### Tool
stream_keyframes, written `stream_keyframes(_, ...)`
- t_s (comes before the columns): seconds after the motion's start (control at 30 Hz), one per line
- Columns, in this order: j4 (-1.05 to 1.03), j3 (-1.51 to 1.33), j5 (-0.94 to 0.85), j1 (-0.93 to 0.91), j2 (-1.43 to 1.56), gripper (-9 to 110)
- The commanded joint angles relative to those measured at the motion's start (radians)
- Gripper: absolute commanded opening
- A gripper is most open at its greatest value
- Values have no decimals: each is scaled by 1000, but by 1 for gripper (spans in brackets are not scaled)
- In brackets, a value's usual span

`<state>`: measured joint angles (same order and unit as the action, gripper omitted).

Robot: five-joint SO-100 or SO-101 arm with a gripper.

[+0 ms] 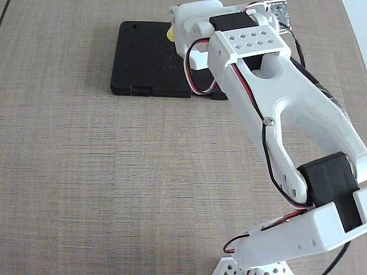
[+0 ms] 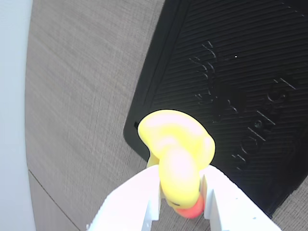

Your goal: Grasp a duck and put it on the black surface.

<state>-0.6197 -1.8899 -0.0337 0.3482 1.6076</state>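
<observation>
The yellow duck [image 2: 175, 154] with its red-orange beak is pinched between my gripper's white fingers [image 2: 144, 202] in the wrist view. My gripper [image 2: 182, 204] is shut on it and holds it over a corner of the black slab [image 2: 231, 72]. In the fixed view the black slab [image 1: 146, 60] lies at the top centre of the table. Only a sliver of the duck [image 1: 170, 33] shows beside the white gripper body, above the slab's right part. The fingertips are hidden there by the arm.
The white arm [image 1: 287, 114] crosses the right side of the fixed view from its base at the bottom right. The wood-grain table [image 1: 86, 172] stretches left and front of the slab. A pale edge [image 2: 14, 96] runs along the left of the wrist view.
</observation>
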Motion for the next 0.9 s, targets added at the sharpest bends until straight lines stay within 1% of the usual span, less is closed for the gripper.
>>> stream_keyframes(0.0,52,21,5,-5,-52,0)
stream_keyframes(0.3,84,100,5,-5,-241,0)
stream_keyframes(0.6,74,164,5,-3,-275,1)
stream_keyframes(0.67,72,164,5,-3,-275,4)
stream_keyframes(0.87,71,147,6,-5,-262,18)
